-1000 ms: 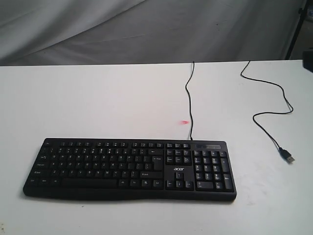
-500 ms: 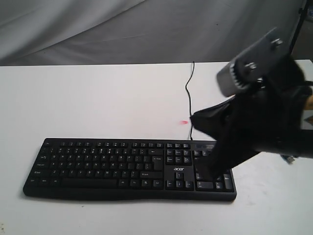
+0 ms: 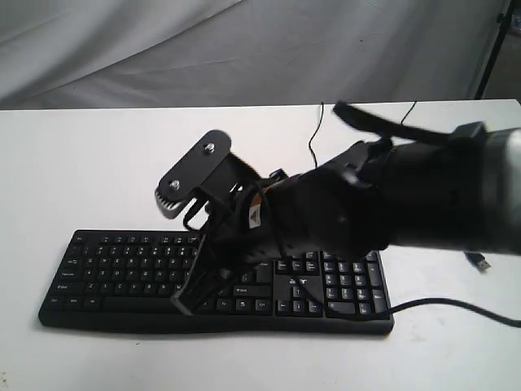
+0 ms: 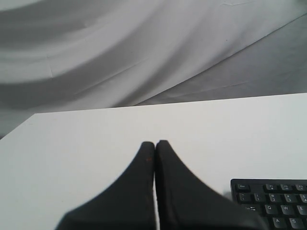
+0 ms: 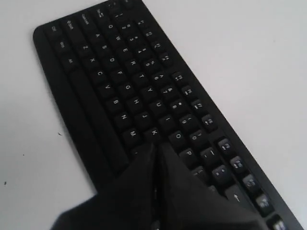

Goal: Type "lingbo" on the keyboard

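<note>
Keyboard [image 3: 122, 273]: wide, flat, black, with white legends and a number pad, lying square near the front edge of the white bench [image 3: 98, 163]. My right hand [image 5: 155, 146], fingers pressed together on nothing, points down at the letter rows just beside the K key. My left hand [image 4: 155, 143], likewise closed and empty, sits over bench off the keyboard's corner.
</note>
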### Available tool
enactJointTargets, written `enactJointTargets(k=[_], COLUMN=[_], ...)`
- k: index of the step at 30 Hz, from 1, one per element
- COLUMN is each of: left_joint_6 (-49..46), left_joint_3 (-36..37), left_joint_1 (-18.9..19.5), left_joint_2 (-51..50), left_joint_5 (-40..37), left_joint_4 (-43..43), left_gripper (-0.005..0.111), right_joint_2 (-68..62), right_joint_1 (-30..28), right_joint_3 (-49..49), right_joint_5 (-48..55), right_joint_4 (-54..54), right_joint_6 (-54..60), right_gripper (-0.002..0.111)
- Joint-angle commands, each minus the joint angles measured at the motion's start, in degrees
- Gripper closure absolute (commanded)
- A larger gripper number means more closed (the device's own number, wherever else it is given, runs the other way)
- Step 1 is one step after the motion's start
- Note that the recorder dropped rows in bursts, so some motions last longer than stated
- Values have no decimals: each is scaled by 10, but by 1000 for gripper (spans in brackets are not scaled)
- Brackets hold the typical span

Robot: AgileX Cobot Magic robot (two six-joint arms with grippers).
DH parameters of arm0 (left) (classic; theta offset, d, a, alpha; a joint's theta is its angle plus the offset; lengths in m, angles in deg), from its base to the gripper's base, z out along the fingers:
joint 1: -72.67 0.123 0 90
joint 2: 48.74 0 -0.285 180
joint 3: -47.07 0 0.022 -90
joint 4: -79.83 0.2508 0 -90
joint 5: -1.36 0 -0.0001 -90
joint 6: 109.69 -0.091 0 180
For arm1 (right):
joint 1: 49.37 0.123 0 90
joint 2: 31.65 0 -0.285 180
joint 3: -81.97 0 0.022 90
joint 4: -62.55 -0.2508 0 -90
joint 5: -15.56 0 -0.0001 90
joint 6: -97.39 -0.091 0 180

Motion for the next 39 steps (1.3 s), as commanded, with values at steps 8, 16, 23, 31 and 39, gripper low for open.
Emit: enactJointTargets(k=[8,16,23,31,39], left_joint_6=[2,2,2,2,2], left_joint_3=[3,3,3,3,3], left_joint_1=[-2,-2,-2,-2,-2], left_joint_2=[-2,-2,-2,-2,-2], left_joint_5=[2,2,2,2,2], left_joint_4=[0,0,0,0,0], left_gripper=[106,106,106,106,106], right_joint_2=[-113,-138,-138,-138,-138], right_joint_1=[15,8,-11,-11,-11], right_joint_3=[-4,-2,-2,-2,-2], right_joint_5=[-149,-184,-180,-177,-159], right_joint_4=[24,22,27,35,35], right_joint_6=[43,67,69,69,69], right_gripper=[108,108,108,108,108])
